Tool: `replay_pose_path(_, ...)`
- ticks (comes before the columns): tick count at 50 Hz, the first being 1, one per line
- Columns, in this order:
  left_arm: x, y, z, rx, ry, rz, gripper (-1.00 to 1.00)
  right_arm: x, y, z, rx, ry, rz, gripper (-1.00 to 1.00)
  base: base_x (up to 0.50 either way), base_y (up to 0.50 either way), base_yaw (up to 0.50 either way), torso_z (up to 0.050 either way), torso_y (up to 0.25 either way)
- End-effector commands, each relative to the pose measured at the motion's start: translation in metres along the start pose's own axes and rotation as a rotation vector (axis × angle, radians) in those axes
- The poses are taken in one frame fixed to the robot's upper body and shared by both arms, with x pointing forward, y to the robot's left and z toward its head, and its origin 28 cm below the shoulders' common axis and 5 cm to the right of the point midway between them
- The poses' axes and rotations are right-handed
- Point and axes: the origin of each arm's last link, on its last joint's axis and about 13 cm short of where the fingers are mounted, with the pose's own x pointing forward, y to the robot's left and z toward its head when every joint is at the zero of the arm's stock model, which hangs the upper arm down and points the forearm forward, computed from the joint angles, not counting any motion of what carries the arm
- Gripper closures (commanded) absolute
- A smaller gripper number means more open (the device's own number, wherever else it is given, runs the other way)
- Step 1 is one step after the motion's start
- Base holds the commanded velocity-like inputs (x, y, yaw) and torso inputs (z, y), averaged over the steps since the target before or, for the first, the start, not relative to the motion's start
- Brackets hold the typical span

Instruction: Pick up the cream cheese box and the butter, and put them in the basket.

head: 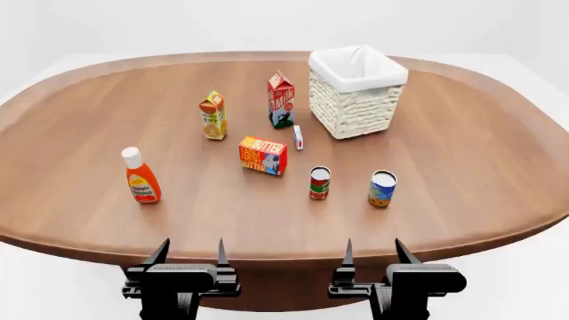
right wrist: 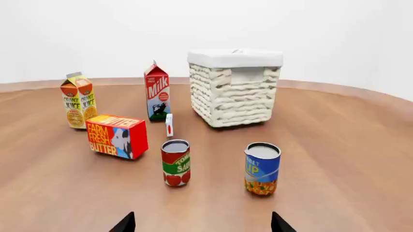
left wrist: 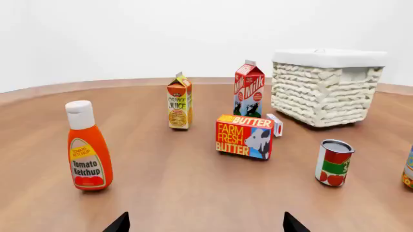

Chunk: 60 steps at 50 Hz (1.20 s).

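Printed cardboard, stiff and probably light: butter [head: 262, 155] lying mid-bench, cream cheese box [head: 298, 137] standing just right of it, near basket [head: 356, 107]. Best pinching across narrow faces; thin box likely tipping easily. Left pincer [head: 190, 257] and right pincer [head: 372, 253] hovering released, empty.

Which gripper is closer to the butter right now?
Left. The left gripper sits at the table's near edge, slightly left of the butter; the right gripper is at the same edge, farther off to the butter's right.
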Motion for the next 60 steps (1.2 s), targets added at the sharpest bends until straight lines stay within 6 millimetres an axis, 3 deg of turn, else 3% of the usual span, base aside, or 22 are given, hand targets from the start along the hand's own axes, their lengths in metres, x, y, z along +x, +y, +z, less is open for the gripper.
replay_pose_path(1,-0.003,0.001,0.000,0.016,-0.035,-0.006,-1.00,-0.002,0.002,0.001,-0.022,-0.017,-0.016,-1.00,0.00,0.00,0.00,0.000,0.000)
replay_pose_path(18,-0.005,0.001,0.002,0.015,-0.049,-0.011,-1.00,0.000,0.002,-0.001,-0.033,-0.009,-0.024,-1.00,0.00,0.00,0.00,0.000,0.000)
replay_pose_path(19,-0.039,0.020,0.006,0.035,-0.047,0.134,-1.00,0.000,0.004,-0.001,-0.034,-0.016,-0.016,-1.00,0.00,0.00,0.00,0.000,0.000)
replay_pose_path(20,-0.055,0.015,0.025,0.012,-0.116,0.116,-1.00,0.000,0.004,-0.001,-0.033,-0.016,-0.015,-1.00,0.00,0.00,0.00,0.000,0.000)
replay_pose_path(22,-0.060,0.014,0.087,0.014,-0.399,0.110,-1.00,0.000,0.004,-0.001,-0.032,-0.015,-0.015,-1.00,0.00,0.00,0.00,0.000,0.000)
replay_pose_path(23,-0.061,0.013,0.094,0.013,-0.433,0.110,-1.00,0.000,0.004,-0.001,-0.033,-0.016,-0.016,-1.00,0.00,0.00,0.00,0.000,0.000)
replay_pose_path(50,-0.061,0.014,0.095,0.009,-0.444,0.122,-1.00,0.001,0.003,0.000,-0.027,-0.025,-0.019,-1.00,0.00,0.00,0.00,0.000,0.000)
replay_pose_path(60,-0.062,0.015,0.093,0.007,-0.445,0.127,-1.00,-0.007,0.001,0.016,-0.040,-0.117,-0.037,-1.00,0.00,0.00,0.00,0.000,0.000)
